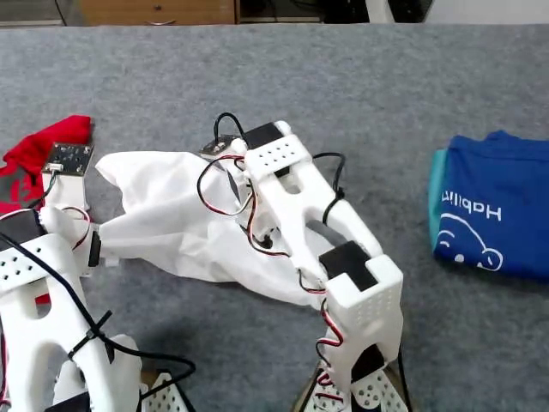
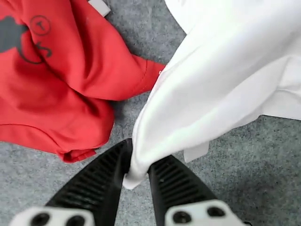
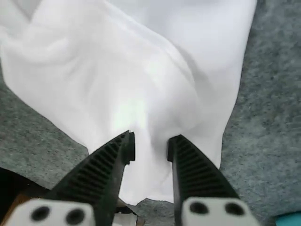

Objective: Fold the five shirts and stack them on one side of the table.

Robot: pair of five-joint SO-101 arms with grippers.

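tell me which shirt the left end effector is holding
The crumpled white fabric shirt, pinched at its edge by the left end effector; the red fabric shirt lies loose.

4 shirts visible. White shirt (image 1: 171, 206) is crumpled and unfolded, spread over the middle-left of the grey table, with wrinkles running across it. One narrow fold of it is pinched in the left gripper (image 2: 138, 160), and another bunch sits between the jaws of the right gripper (image 3: 150, 146). Red shirt (image 1: 39, 154) with a dark print is bunched at the left table edge, just beside the white shirt, a sleeve end nearly touching it. Blue shirt (image 1: 497, 215) with a white print lies folded flat at the right edge, on top of a teal shirt (image 1: 436, 184) whose edge peeks out along its left side.
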